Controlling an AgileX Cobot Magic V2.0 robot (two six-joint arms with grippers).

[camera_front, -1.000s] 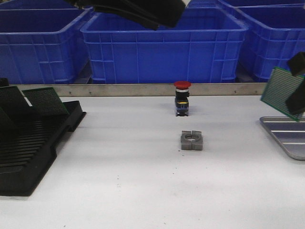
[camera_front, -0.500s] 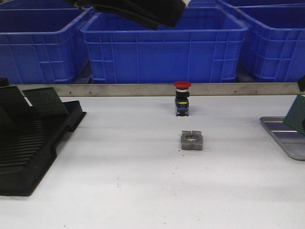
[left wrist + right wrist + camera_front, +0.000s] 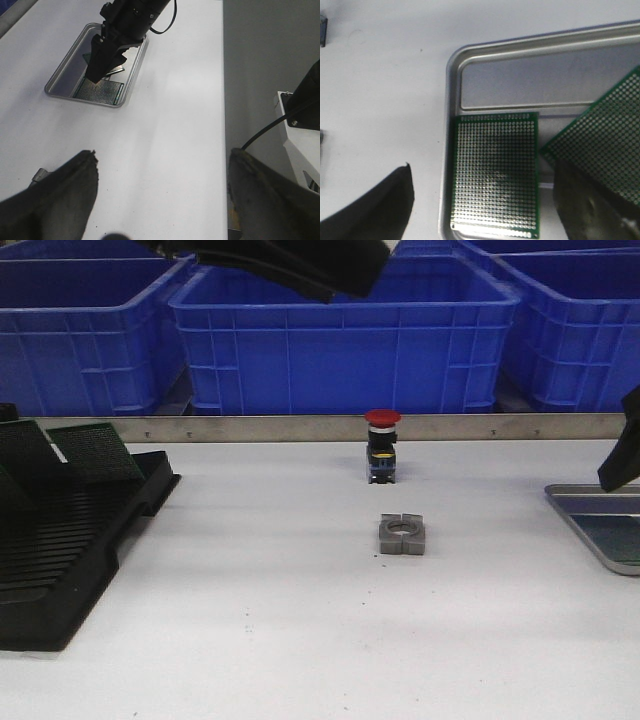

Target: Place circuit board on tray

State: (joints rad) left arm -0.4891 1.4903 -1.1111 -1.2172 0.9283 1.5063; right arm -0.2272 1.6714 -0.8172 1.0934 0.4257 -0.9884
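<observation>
Right wrist view alone shows a green perforated circuit board (image 3: 495,172) flat inside the ridged grey metal tray (image 3: 451,90), a second board (image 3: 602,137) by the parted right hand (image 3: 480,205); left hand (image 3: 160,195) wide apart over white tabletop (image 3: 300,620), blue crates (image 3: 345,340) beyond

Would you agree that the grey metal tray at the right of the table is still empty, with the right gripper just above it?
Not quite: the tray is not empty. The right wrist view shows one green circuit board lying flat in it and a second board beside that. The right gripper is indeed just above the tray.
</observation>
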